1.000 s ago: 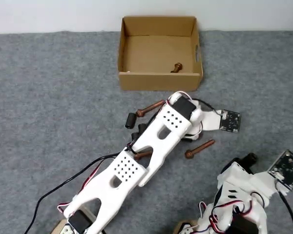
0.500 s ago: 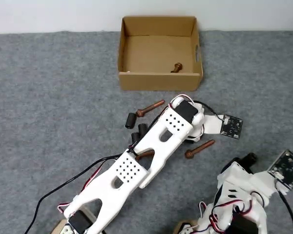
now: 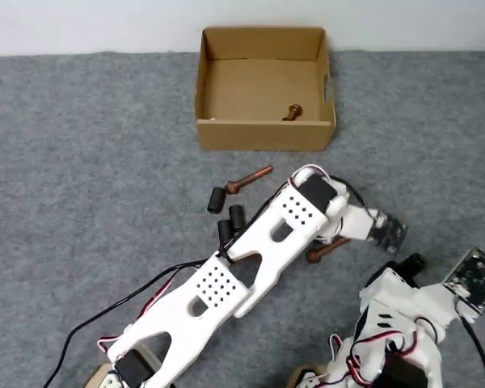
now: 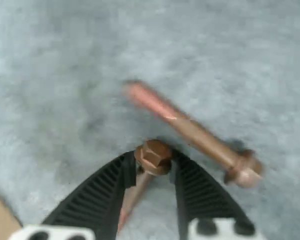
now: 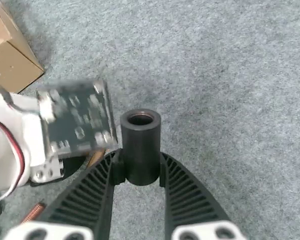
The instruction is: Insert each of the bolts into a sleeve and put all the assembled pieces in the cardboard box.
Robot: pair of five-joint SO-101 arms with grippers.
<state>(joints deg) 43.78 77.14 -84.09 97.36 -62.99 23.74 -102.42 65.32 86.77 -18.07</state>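
Note:
My left gripper [image 4: 152, 162] is closing on a copper bolt [image 4: 151, 156], hex head up between the fingers, shaft pointing down to the carpet. A second bolt [image 4: 190, 131] lies on the carpet just beyond it, partly under the left wrist [image 3: 327, 246]. My right gripper [image 5: 138, 165] is shut on a black sleeve [image 5: 140, 142], held upright with its bore facing up. The right arm [image 3: 412, 315] stands at the near right. Another bolt [image 3: 249, 179] and three black sleeves [image 3: 226, 214] lie near the cardboard box [image 3: 263, 133]. A bolted piece [image 3: 292, 111] lies inside the box.
The left arm [image 3: 250, 250] stretches diagonally from the near left across the middle of the grey carpet. Its wrist camera board [image 5: 75, 120] hangs close beside the held sleeve. The box corner [image 5: 10, 50] sits farther off. Open carpet lies left and right.
The left arm's wrist has swung to the right and toward the near side, away from the box, stopping above the bolt by the right arm. The right arm has not moved.

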